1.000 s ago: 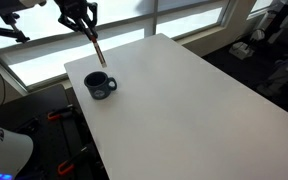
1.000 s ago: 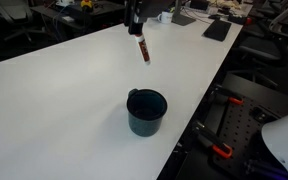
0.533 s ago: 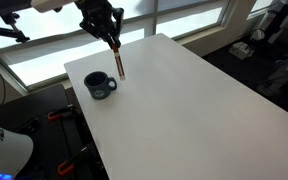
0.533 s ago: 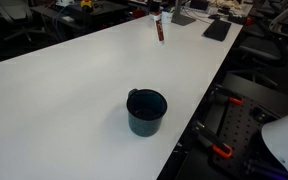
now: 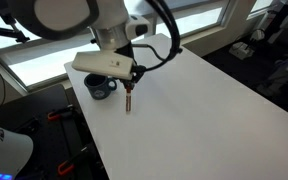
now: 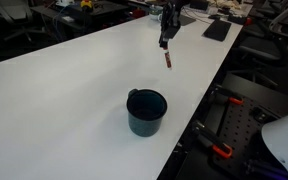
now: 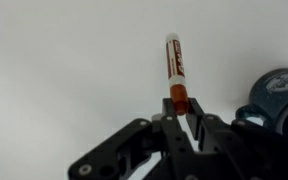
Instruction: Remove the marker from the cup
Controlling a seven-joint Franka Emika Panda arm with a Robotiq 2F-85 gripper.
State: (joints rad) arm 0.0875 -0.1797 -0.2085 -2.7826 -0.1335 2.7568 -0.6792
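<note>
Marker [image 5: 130,98] already out of cup [image 6: 147,112], so main part done, I judge. My gripper [image 7: 181,108] clamped on marker's reddish end. Marker hangs upright over white table [image 6: 54,90], near cup, apart from it. Cup looks empty. Tip touching table? Can't tell. Left, I reckon: lower, let go, back off.

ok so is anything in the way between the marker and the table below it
Nothing visible. The marker hangs from the gripper over bare table. The cup sits off to one side, apart from it.
</note>
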